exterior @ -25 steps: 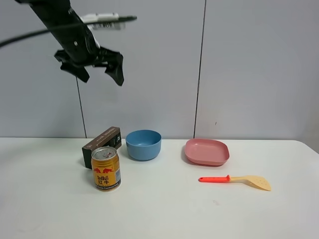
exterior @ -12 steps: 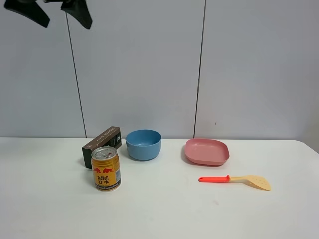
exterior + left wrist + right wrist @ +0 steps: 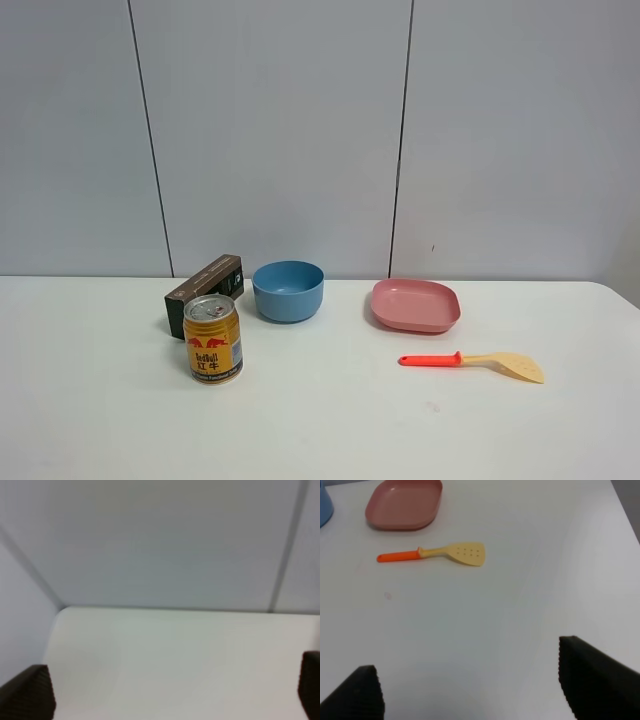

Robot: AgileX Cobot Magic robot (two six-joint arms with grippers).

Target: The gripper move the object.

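The long dark brown box lies on the white table at the left, behind the gold Red Bull can and beside the blue bowl. No gripper shows in the exterior high view. In the left wrist view my left gripper is open and empty, its black fingertips far apart over bare table near the wall. In the right wrist view my right gripper is open and empty above the table, well short of the spatula.
A pink plate sits right of the bowl and also shows in the right wrist view. A red-handled spatula lies in front of it, also in the right wrist view. The table's right edge is close by.
My left arm has risen up and to the left and has left the exterior high view. The box, can, bowl, plate and spatula have not moved.
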